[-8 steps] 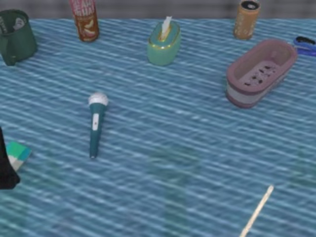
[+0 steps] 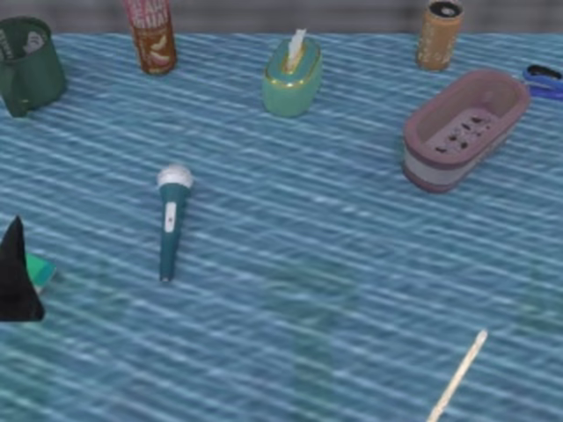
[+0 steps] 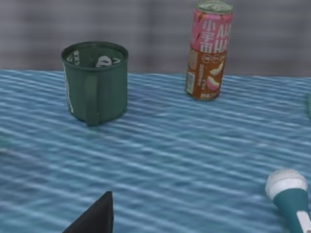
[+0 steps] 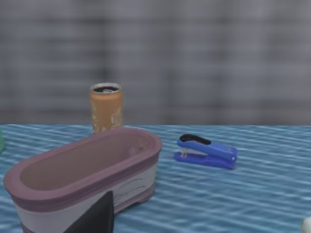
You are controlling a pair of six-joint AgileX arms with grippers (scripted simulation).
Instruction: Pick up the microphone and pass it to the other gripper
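Left claw (image 2: 18, 281): only a black pointed fingertip shows, at the top view's left edge, low over the tabletop (image 2: 352, 264). Cannot tell whether it is released or clenched. Nothing visibly in it. Just beside the tip, a small green block (image 2: 40, 270), partly hidden.

Microphone (image 2: 171, 220): lies flat on the tabletop, to the right of the left claw and clear of it, white-grey head toward the far edge, teal handle toward the near edge, switch strip up. Untouched.

Farther out: green mug (image 2: 31, 66) and red can (image 2: 149, 35) along the far edge; pale green dispenser (image 2: 292, 77), orange can (image 2: 439, 33), pink tub (image 2: 462, 127), blue stapler (image 2: 545, 81); wooden stick (image 2: 457, 375) near right.

Right claw (image 4: 95, 216): one dark tip in its wrist view, facing the tub; absent from the top view, state unclear.

Step, as judged: approach, pickup not begun. Next move calls for the left claw to travel right, centre over the handle, jaws spread across it, then descend.
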